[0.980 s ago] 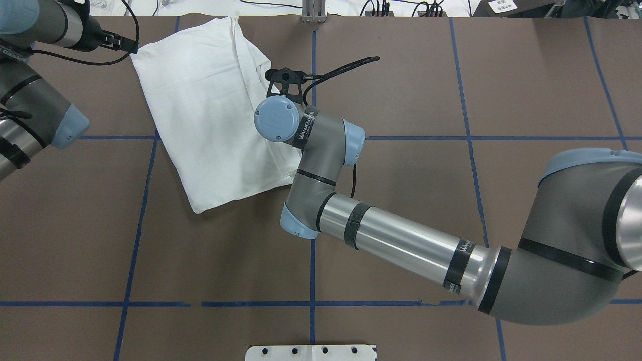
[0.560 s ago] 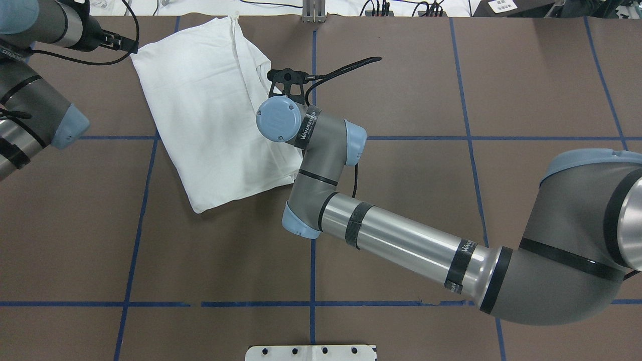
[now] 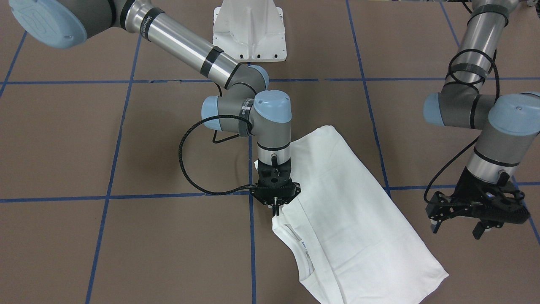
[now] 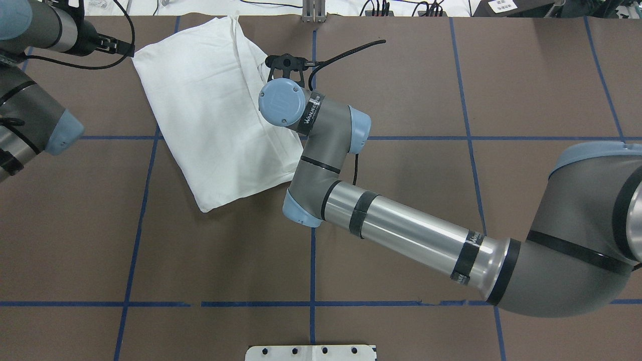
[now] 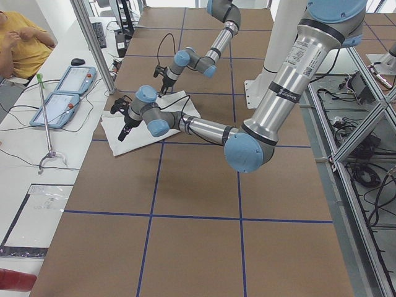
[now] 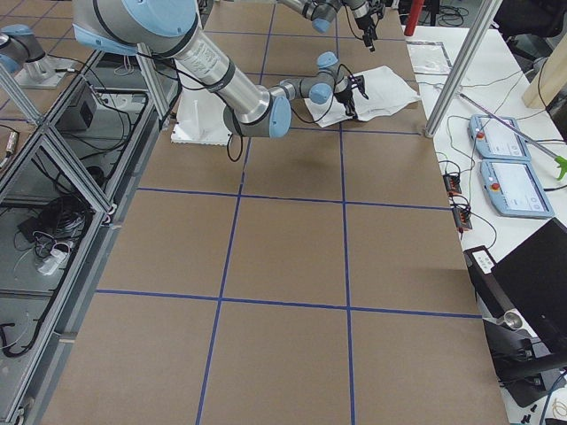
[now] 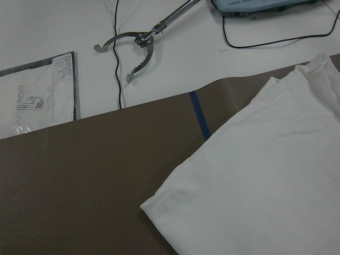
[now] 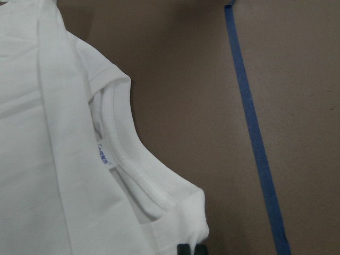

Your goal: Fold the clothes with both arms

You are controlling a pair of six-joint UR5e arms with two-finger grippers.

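One white T-shirt (image 3: 363, 228) lies folded into a long shape on the brown table (image 3: 126, 147) in the front-facing view, with its collar (image 3: 297, 242) toward the lower edge of the picture. The right gripper (image 3: 275, 210) points down at a slant. Its fingers are pressed together on the shirt's edge, just beside the collar. The left gripper (image 3: 457, 226) is near the opposite long side of the shirt, apart from the cloth, and its fingers are spread wide.

In the overhead view the shirt lies slanted in the far left part of the table. The wrist of the right arm hides most of its gripper, and the left gripper is just beside the shirt's far left corner.

In the two side views the shirt lies by the table's edge next to the operators' bench.

The left wrist view shows one corner of the shirt flat on the table, beside a blue tape line (image 7: 199, 114).

The right wrist view shows the ribbed collar and a small neck label (image 8: 103, 155). Two dark fingertips (image 8: 184, 249) stand close together at the shirt's shoulder edge.
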